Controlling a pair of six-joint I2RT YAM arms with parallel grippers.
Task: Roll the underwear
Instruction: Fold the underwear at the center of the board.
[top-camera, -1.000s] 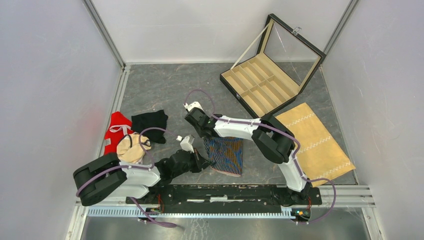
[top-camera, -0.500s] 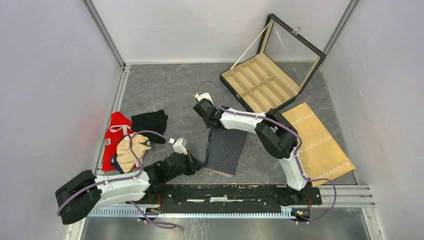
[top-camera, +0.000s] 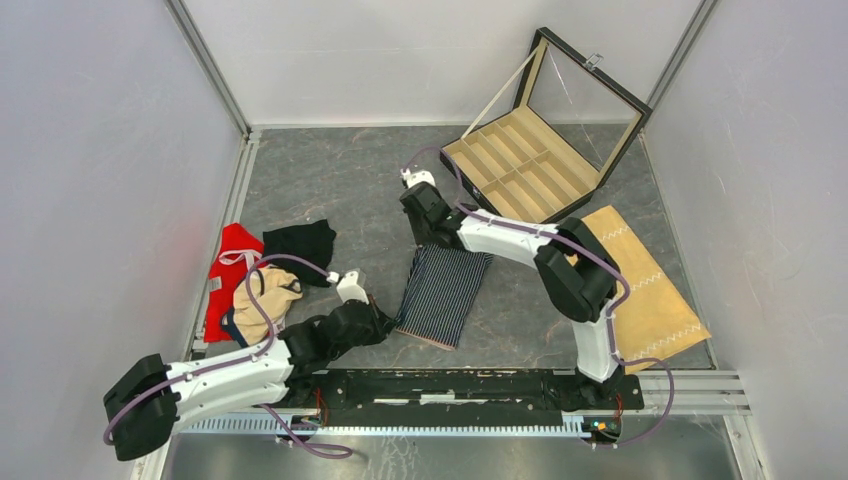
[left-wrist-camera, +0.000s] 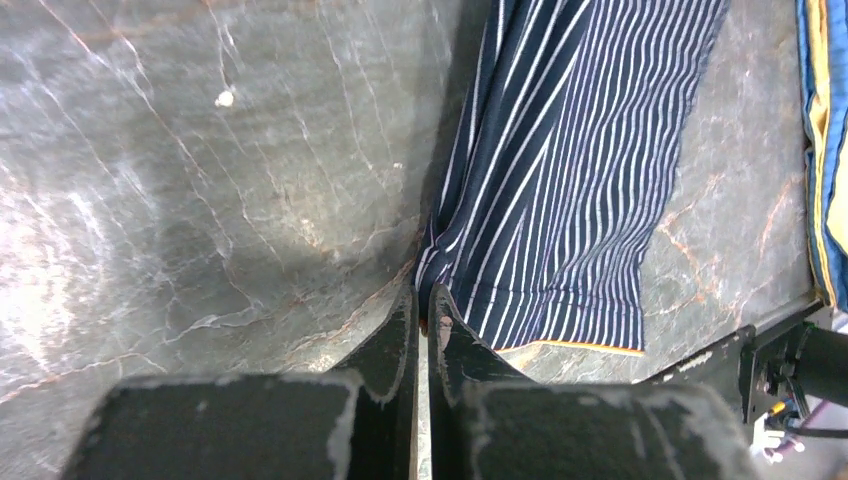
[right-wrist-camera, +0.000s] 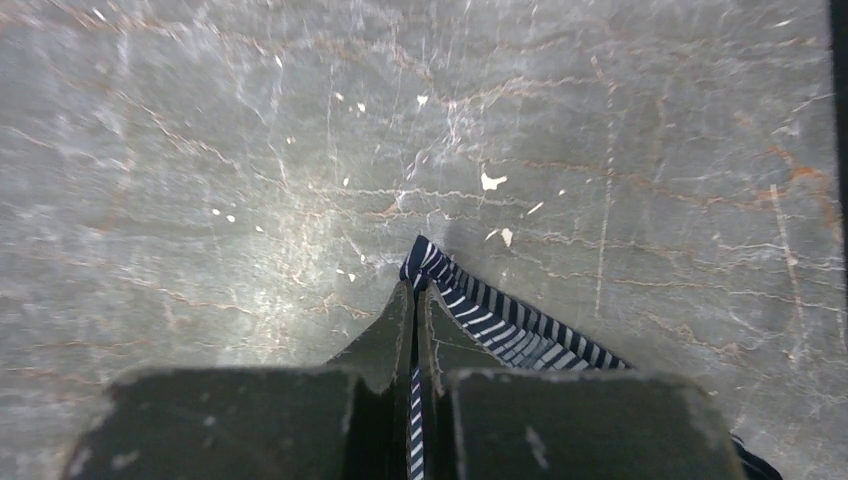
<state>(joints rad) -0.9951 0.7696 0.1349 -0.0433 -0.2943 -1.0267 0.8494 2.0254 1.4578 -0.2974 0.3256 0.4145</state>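
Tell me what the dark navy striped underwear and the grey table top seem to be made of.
The dark navy underwear with thin pale stripes looks like soft, matte fabric: it creases and folds. The grey veined table top looks like marble or a marble-print sheet, slightly glossy: pale veins, light glare.

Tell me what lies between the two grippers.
Only the striped underwear, pinched at either end by the left gripper and right gripper; top view shows it.
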